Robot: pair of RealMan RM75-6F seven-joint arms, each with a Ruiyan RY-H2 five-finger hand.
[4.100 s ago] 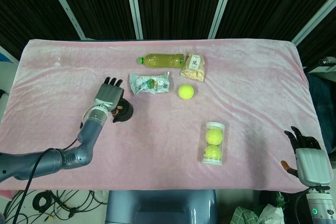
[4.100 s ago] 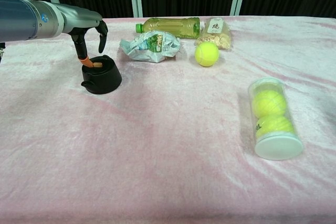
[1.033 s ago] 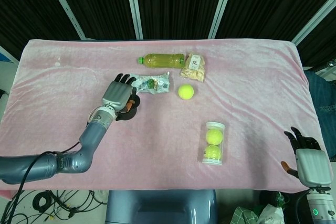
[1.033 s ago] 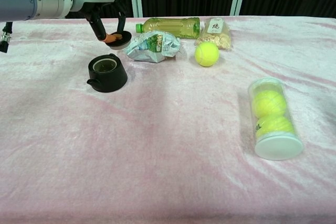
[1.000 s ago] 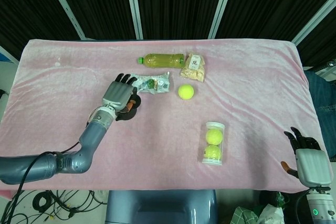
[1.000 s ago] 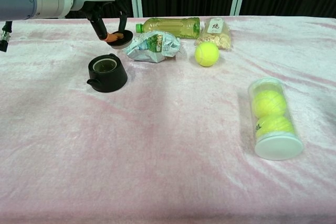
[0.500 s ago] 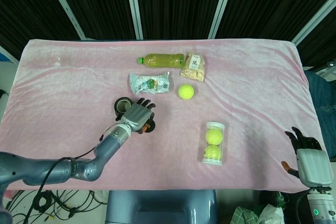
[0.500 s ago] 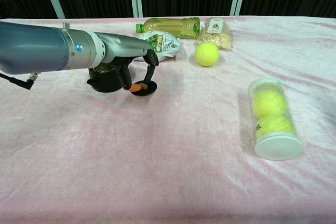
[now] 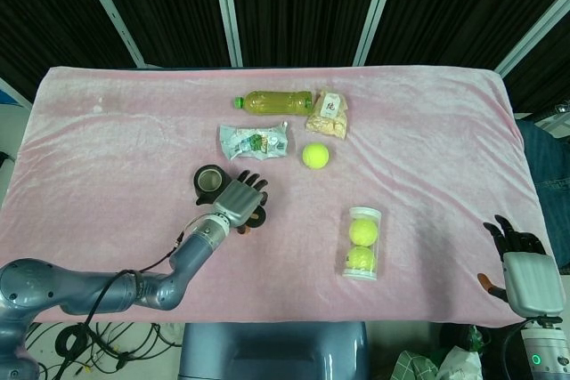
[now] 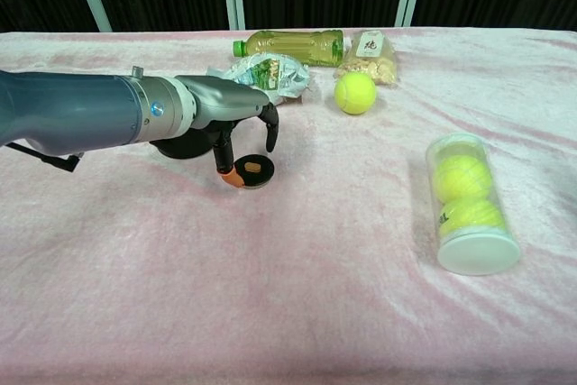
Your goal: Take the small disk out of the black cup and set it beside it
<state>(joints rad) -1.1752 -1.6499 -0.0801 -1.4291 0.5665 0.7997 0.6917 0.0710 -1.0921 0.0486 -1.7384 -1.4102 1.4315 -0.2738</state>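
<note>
The small black disk (image 10: pixel 256 171) lies flat on the pink cloth, just right of the black cup (image 10: pixel 185 144), which my left forearm mostly hides in the chest view. The head view has the cup (image 9: pixel 208 181) upright and the disk (image 9: pixel 259 216) peeking out from under my left hand (image 9: pixel 239 198). My left hand (image 10: pixel 236 128) hovers over the disk; the orange thumb tip touches its left edge and the other fingers are lifted off it. My right hand (image 9: pixel 522 264) hovers at the table's near right corner, fingers apart, holding nothing.
A crumpled snack wrapper (image 10: pixel 261 74) lies just behind the hand. Further back are a green tea bottle (image 10: pixel 290 44) and a snack bag (image 10: pixel 368 56). A loose tennis ball (image 10: pixel 355 93) and a clear tube of tennis balls (image 10: pixel 463 200) are to the right.
My left hand lifted the disk out of the cup, carried it to the cup's right and lowered it. The disk now lies on the cloth and the pinching finger has come off it.
</note>
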